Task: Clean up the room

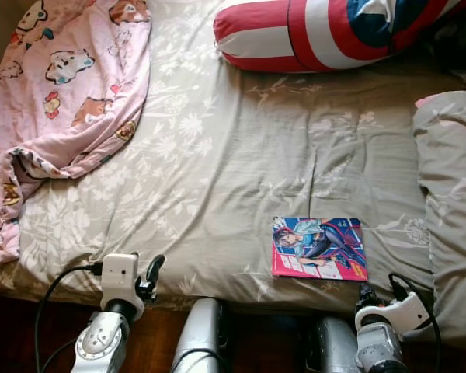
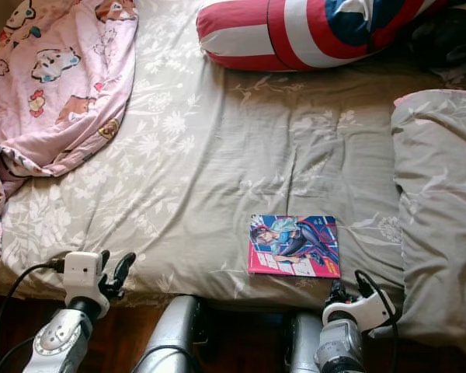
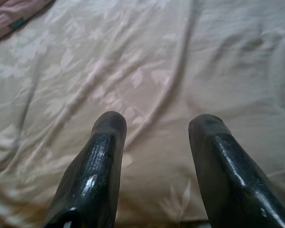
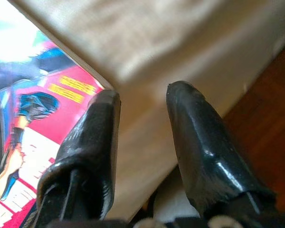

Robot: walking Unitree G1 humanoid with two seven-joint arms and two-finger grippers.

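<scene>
My right tool (image 4: 140,102), fingers apart, hovers at the near corner of the comic book (image 1: 319,248) on the bed (image 1: 241,148); left tool (image 3: 156,128), also apart, idles. Next I'd pinch that corner.

A broad stretch of grey floral sheet (image 1: 241,148) lies open at the bed's centre — hemmed by a crumpled pink blanket (image 1: 62,101) at left, a striped bolster (image 1: 326,31) along the far edge and a grey pillow (image 1: 450,202) at right — with a comic book (image 1: 318,249) lying flat near the front edge.
</scene>
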